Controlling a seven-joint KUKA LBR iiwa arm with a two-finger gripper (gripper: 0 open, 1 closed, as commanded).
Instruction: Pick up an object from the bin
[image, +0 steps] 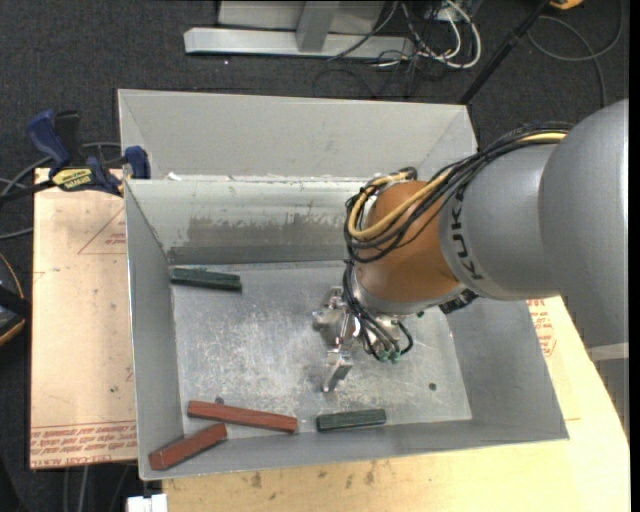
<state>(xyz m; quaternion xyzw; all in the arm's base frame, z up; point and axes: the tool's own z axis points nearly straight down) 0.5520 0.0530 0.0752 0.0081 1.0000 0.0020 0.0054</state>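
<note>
Bin (150, 330): grey metal, sloped walls, with a flat floor that was scuffed and bare under the gripper. The surface looked hard and slick, so a bar nudged on it would probably slide rather than stay put.

Arm (560, 220): entered from the view's right, with its orange cover (400, 250) above the gripper.

Gripper (333, 378): stood low over bare floor near the bin's middle. No thing was seen in it. Whether it was open or closed could not be told.

Long red bar (243, 417): lay flat, to the view's left of the gripper and nearer the front wall. The corner red bar (188, 447) was just beside its far end; contact could not be determined.

Far green bar (205, 280): lay flat, well apart from the gripper, toward the back wall on the view's left.

Near green bar (350, 420): the thing nearest the gripper. It lay flat just in front of the gripper, roughly parallel to the front wall.
- Handling: judged stiff, light and not fragile. It was thin, with little height to catch.
- Hold: best taken across its narrow width at mid-length, with the grip reaching down to the floor.
- Room: open on the gripper's side and at both ends, with no other bar touching it. It was tighter on the front-wall side, where the slope begins.
</note>
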